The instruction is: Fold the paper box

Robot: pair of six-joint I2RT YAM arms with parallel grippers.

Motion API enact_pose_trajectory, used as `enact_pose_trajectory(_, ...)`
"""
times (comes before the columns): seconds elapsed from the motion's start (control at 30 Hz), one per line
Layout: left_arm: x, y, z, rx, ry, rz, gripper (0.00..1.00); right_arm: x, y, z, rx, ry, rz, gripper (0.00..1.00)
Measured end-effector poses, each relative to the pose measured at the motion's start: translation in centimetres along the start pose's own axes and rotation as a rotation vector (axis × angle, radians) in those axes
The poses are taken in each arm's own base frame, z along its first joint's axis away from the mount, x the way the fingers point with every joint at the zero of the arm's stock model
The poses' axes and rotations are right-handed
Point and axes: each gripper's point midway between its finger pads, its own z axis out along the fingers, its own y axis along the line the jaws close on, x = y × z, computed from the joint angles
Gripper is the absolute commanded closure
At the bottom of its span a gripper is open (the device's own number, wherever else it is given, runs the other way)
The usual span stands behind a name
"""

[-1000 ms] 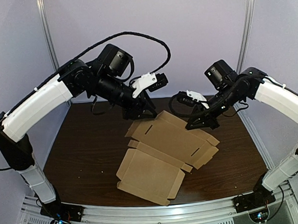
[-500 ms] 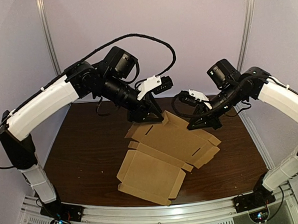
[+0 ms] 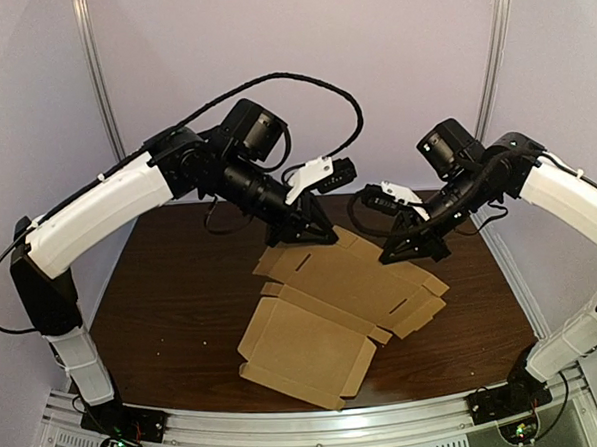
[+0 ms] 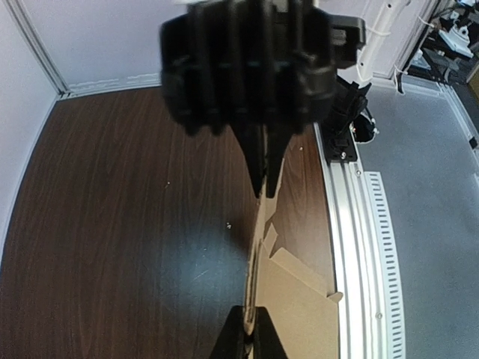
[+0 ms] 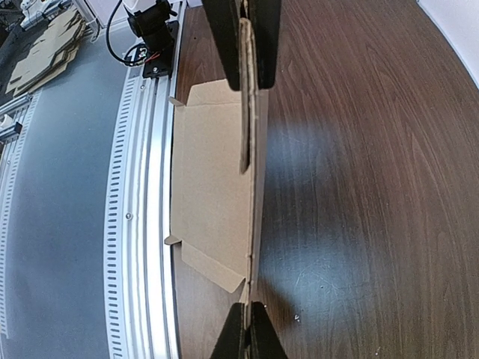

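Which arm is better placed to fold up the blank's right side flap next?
Right, probably: the right gripper pinches the far edge of the cardboard box blank just beside that flap, while the left gripper clamps the far corner, farther away.

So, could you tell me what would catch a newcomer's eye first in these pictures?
A flat brown cardboard box blank sprawls unfolded across the middle of the dark wooden table. Both arms arch over its far edge. The left gripper pinches the far left flap and the right gripper pinches the far right side.
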Motion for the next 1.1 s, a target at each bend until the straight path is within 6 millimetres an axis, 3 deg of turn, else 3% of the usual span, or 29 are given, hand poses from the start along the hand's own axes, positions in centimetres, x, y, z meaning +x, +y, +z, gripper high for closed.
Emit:
enact_pose_trajectory(0.13, -0.2, -0.2, 0.0, 0.014, -0.008, -0.002, 1.00, 0.0, 0.3, -0.3, 0.005, -0.005, -0.001, 0.94)
enact_pose_trajectory(0.23, -0.5, -0.3, -0.1, 0.012, -0.028, 0.005, 1.00, -0.1, 0.3, -1.2, 0.016, -0.029, 0.007, 0.84)
enact_pose_trajectory(0.37, -0.1, -0.6, -0.6, -0.001, -0.045, 0.000, 1.00, -0.2, -0.3, -4.3, 0.058, -0.118, 0.043, 0.76)
enact_pose_trajectory(0.47, 0.1, -1.1, -1.5, -0.006, -0.064, -0.011, 1.00, 0.9, -1.5, -7.0, 0.136, -0.179, 0.095, 0.74)
enact_pose_trajectory(0.53, -0.2, -1.4, -2.3, -0.010, -0.090, -0.010, 1.00, 1.6, -1.9, -7.8, 0.163, -0.197, 0.117, 0.74)
enact_pose_trajectory(0.77, -1.0, -2.2, -4.2, -0.023, -0.150, 0.003, 1.00, 3.4, -3.0, -7.8, 0.182, -0.207, 0.177, 0.75)
enact_pose_trajectory(1.1, 0.1, -1.3, -3.6, -0.069, -0.133, -0.026, 1.00, 5.0, -2.4, -7.2, 0.177, -0.170, 0.142, 0.72)
